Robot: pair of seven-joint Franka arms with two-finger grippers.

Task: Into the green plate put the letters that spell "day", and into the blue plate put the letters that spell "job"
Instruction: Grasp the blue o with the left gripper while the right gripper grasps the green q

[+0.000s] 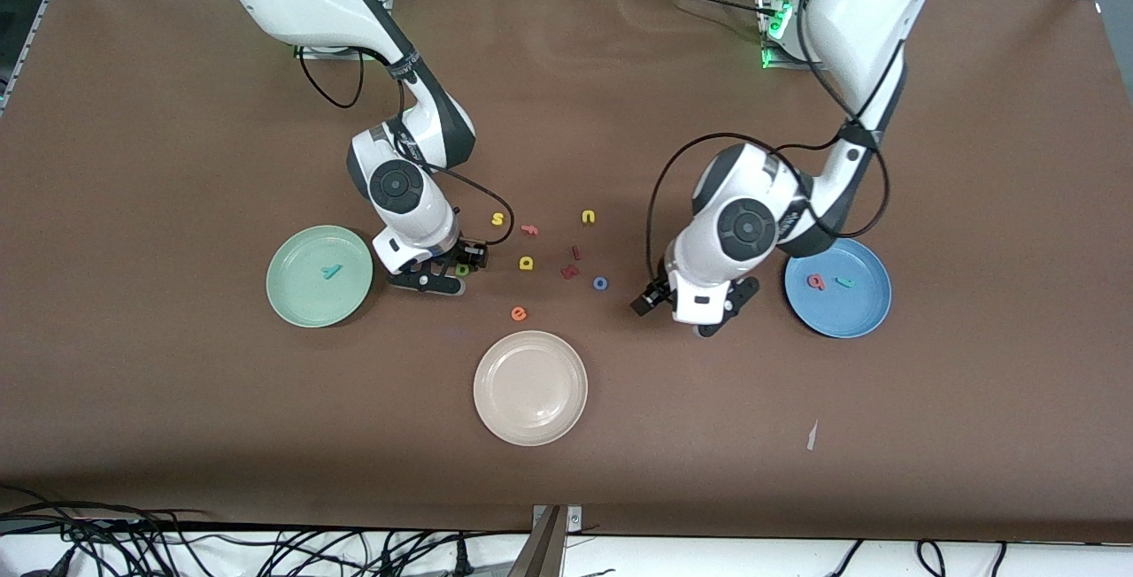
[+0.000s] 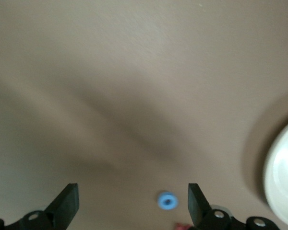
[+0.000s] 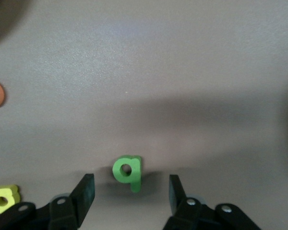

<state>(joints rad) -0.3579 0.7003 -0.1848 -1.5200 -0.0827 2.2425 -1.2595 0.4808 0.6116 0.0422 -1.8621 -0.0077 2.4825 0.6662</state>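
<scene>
Even overhead light, no hard glare on the brown table (image 1: 177, 117). Front view sharp across the whole surface; short soft shadows sit directly under both arms. Mild sheen on the cream plate (image 1: 530, 388), its rim highlights faint. Green indicator glow near the left arm's base.

Left wrist view blurred throughout: broad diagonal shadow bands smear over the table, the blue o (image 2: 167, 200) soft-edged, the cream plate washed out to near white at the frame's edge.

Right wrist view clearer: the green d (image 3: 128, 171) in focus, casting a small soft shadow beside itself; a wide dim band lies across the table above it; corners darken.
</scene>
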